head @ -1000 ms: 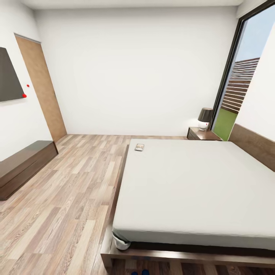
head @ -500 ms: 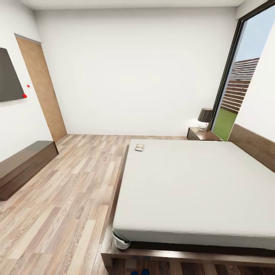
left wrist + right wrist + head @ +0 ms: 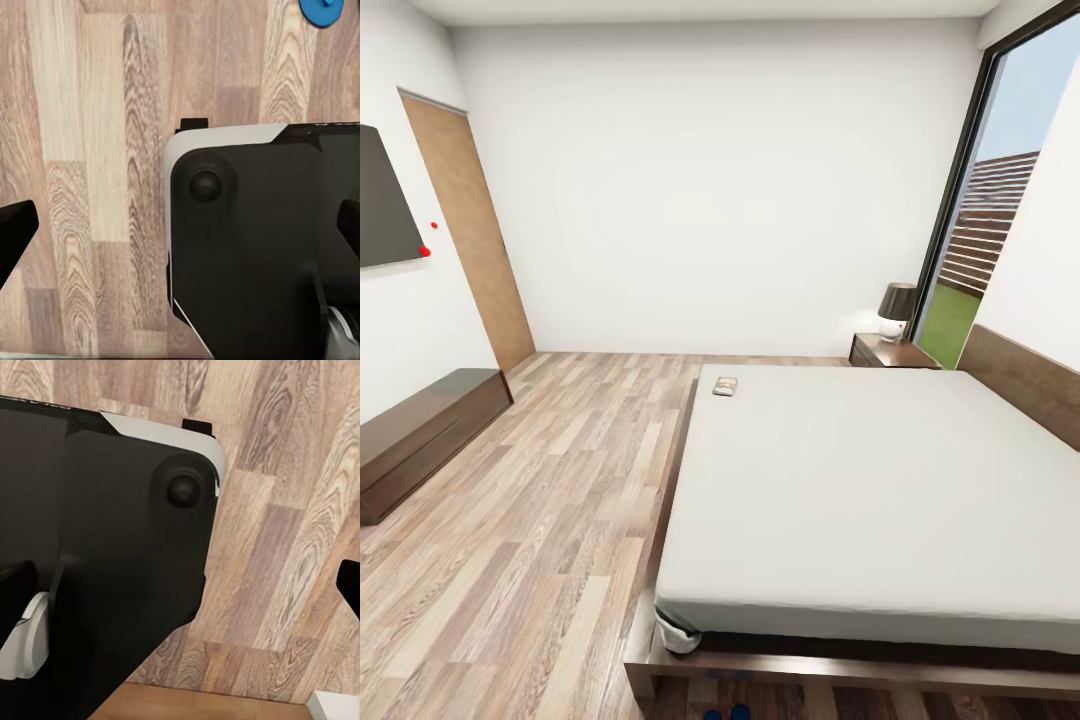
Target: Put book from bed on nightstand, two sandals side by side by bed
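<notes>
So from the head view, going left to right: a dark wall-mounted TV, the long low TV cabinet under it, a brown door, then a wide stretch of wood-plank floor, then the bed taking up the whole right half. The book lies flat near the far left corner of the mattress, close to the edge. Behind the bed's far side sits a nightstand with a dark-shaded lamp on it, right next to the tall window. Two little blue things poke in at the bottom edge on the floor by the foot of the bed; probably the sandals, but too cut off to be sure.

Both wrist cams mostly look down at floor and the robot's own dark base. Left gripper and right gripper each show finger tips far apart at the picture's sides with nothing between them, so spread wide and empty.

I'd say the step now is driving up to the book. Best bet looks like rolling along the open floor strip on the bed's left side and stopping level with the book, so the reach is short. That lane is roomy; just keep off the bed frame's edge and the cabinet corner.
</notes>
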